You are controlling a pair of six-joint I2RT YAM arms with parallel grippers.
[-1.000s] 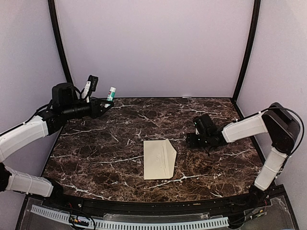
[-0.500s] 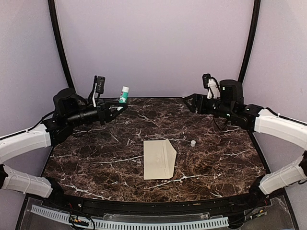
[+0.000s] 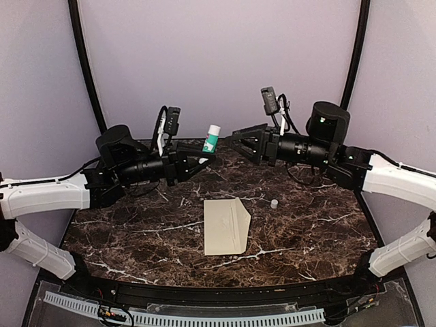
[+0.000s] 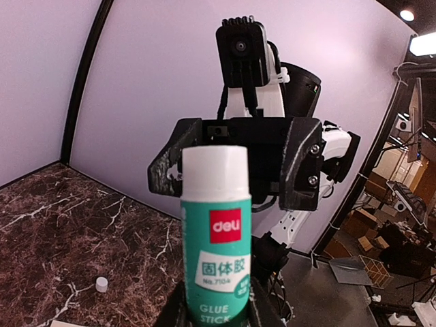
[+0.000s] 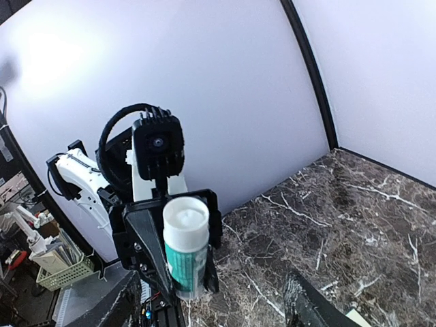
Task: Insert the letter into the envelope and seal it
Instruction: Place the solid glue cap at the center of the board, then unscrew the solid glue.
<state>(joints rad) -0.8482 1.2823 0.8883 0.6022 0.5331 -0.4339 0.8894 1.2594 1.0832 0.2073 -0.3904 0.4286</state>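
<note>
The cream envelope (image 3: 226,226) lies flat at the table's middle, its flap pointing right. The letter is hidden from view. My left gripper (image 3: 201,155) is shut on an upright green and white glue stick (image 3: 212,138), raised above the back of the table. In the left wrist view the glue stick (image 4: 215,231) fills the centre, clamped at its base by that gripper (image 4: 214,310). My right gripper (image 3: 235,138) is open and points left at the stick from a short gap. Its own view shows the stick (image 5: 185,245) ahead of the open right gripper (image 5: 211,310).
A small white cap (image 3: 274,203) stands on the marble table (image 3: 136,231) right of the envelope; it also shows in the left wrist view as the cap (image 4: 101,284). Pale walls with black corner posts (image 3: 85,61) enclose the back and sides.
The right arm rose from the table, leaving the small white cap there, and swung left to face the glue stick. The left arm carried the stick rightward towards the centre.
</note>
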